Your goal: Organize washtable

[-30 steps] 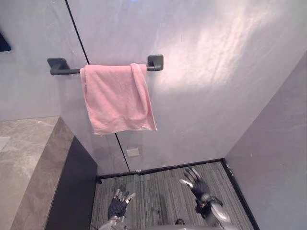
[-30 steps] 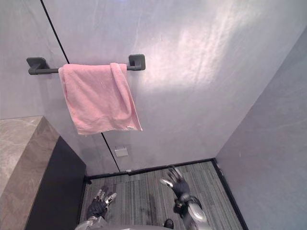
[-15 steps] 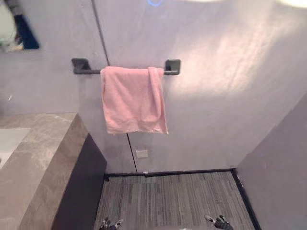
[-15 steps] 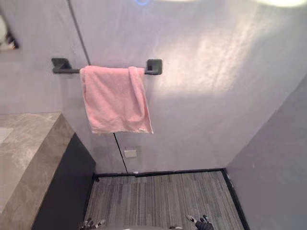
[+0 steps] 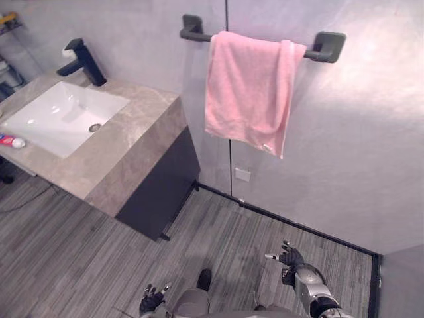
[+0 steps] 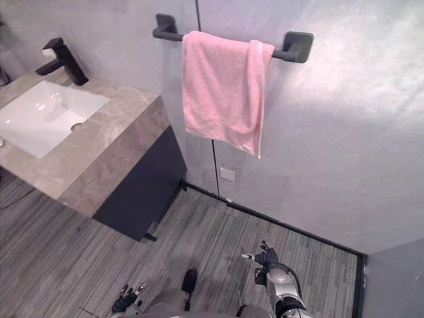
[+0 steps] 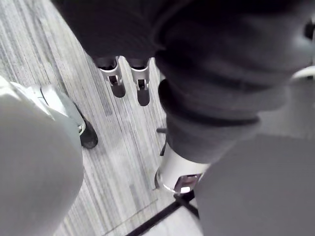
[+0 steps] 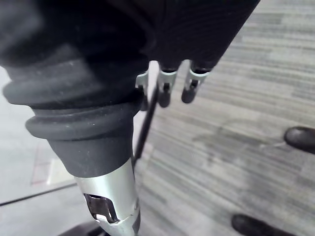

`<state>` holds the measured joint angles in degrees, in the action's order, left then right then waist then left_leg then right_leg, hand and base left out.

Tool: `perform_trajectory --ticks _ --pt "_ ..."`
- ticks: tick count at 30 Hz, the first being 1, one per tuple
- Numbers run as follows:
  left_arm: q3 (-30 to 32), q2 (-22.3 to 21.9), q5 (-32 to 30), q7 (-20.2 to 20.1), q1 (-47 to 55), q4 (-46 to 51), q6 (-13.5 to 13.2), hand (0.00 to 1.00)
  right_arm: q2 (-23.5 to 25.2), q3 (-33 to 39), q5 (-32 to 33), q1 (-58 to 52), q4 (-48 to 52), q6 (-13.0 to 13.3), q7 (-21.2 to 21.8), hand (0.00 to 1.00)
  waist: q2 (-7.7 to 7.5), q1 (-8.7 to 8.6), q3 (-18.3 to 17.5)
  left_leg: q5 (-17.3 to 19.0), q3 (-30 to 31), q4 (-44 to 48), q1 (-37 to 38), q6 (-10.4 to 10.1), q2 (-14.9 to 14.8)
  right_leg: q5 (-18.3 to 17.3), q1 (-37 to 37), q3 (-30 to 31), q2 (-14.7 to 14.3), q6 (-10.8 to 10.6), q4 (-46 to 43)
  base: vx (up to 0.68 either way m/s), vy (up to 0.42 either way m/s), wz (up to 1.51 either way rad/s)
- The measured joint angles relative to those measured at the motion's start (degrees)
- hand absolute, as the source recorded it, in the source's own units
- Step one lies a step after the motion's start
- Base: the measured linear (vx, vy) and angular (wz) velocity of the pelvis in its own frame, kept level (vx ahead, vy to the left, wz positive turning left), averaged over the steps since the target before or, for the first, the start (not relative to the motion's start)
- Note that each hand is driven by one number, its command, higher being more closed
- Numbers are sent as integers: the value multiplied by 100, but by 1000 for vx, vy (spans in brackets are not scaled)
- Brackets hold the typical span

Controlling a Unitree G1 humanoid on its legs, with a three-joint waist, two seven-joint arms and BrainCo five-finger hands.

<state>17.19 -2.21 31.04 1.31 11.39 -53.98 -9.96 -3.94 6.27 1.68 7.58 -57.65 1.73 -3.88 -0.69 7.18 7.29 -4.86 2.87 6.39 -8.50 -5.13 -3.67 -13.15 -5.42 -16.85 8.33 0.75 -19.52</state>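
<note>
The washtable has a grey marble top over a dark cabinet and stands at the left. A white sink is set into it, with a black faucet behind. A small red and white tube lies on the top at the far left edge. A pink towel hangs over a dark wall bar. My left hand hangs low over the floor, fingers relaxed and holding nothing. My right hand is also low, fingers straight and empty. Both are far from the washtable.
Grey striped floor spreads between me and the washtable. A grey wall runs behind, with a small white outlet under the towel. A shelf edge with a yellowish item shows at the top left.
The camera has swung and now takes in the washtable, sink and faucet. The towel stays on its bar. Both hands remain low and empty.
</note>
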Motion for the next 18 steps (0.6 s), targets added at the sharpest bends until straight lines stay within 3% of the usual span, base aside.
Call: perform_trajectory --ticks 2,3,4,6,7,8,9,10,11,12,14,15,16,17,18 --pt "289 -56 59 -4 59 -14 6 0 -24 252 50 -124 -45 29 -56 0 -37 -26 -29 619 -644 815 -17 181 -245 325 24 -354 82 -37 321 -95 75 68" --pt "336 -71 58 -4 71 -13 13 0 -47 298 49 -198 -55 28 -86 0 -11 -29 -43 727 -795 1010 -18 212 -360 380 17 -473 92 -60 345 -96 150 93" --pt "362 -99 49 -5 90 -16 26 0 -138 397 26 -364 -60 21 -97 0 115 -66 -76 764 -1007 1079 -103 127 -487 429 4 -729 93 -97 273 -111 137 118" --pt "293 -22 25 -4 143 14 8 0 -138 436 -121 -534 -85 7 -76 0 153 -186 -58 487 -698 511 -225 -50 -316 323 -75 -681 -336 -59 552 -179 39 162" --pt "335 173 10 6 81 -92 23 0 -44 467 -195 -703 -215 48 -78 0 -105 -455 -212 349 -529 -166 9 133 -211 717 69 -959 -340 180 1276 -191 -48 183" --pt "294 220 -26 17 30 -155 84 0 -35 521 -226 -753 -228 55 -99 0 -143 -462 -171 953 -1060 720 0 342 -355 882 144 -1316 -170 149 1312 -174 3 203" --pt "255 178 -28 20 95 -44 75 0 -57 537 -232 -862 -176 57 -96 0 -160 -517 -170 1091 -1506 1375 184 275 -611 896 162 -1585 90 128 1085 -89 100 140" --pt "163 159 -37 13 120 -1 72 0 -92 592 -234 -946 -163 58 -93 0 -128 -589 -186 1015 -1695 1458 322 241 -779 895 153 -1784 230 127 951 -109 218 154" --pt "5 136 -85 11 133 64 62 0 -166 654 -252 -1047 -160 57 -93 0 -45 -696 -219 791 -1754 1391 409 -25 -904 887 122 -2072 458 113 739 -177 335 196" --pt "-412 134 -93 13 164 426 37 0 -251 718 -304 -1150 -184 34 -87 0 165 -733 -202 690 -1709 922 379 -100 -508 756 2 -2223 666 -84 561 -196 296 194" --pt "-668 157 -96 12 145 534 -9 0 -270 712 -348 -1192 -258 29 -87 0 203 -779 -324 636 -1459 237 426 -28 -285 961 55 -2315 590 -83 989 -161 117 138" --pt "-789 172 -98 4 151 578 -11 0 -294 717 -349 -1163 -257 32 -92 0 295 -767 -369 610 -1338 -68 453 11 -227 1089 41 -2489 640 -134 1027 -104 230 105" --pt "-978 134 -125 -10 137 619 6 0 -315 724 -347 -1037 -263 41 -92 0 381 -772 -304 715 -1304 -355 446 35 -159 1152 -12 -2728 796 -237 883 -79 327 90" --pt "-1164 101 -156 -16 132 615 64 0 -326 744 -346 -967 -271 37 -95 0 452 -797 -287 669 -1338 -483 478 195 -38 1144 -7 -2875 1012 -251 606 -99 383 82" --pt "-1228 133 -174 -30 141 661 67 0 -265 743 -344 -956 -266 38 -94 0 402 -802 -273 593 -1331 -501 516 212 72 1151 26 -2924 1134 -259 493 -114 272 69"
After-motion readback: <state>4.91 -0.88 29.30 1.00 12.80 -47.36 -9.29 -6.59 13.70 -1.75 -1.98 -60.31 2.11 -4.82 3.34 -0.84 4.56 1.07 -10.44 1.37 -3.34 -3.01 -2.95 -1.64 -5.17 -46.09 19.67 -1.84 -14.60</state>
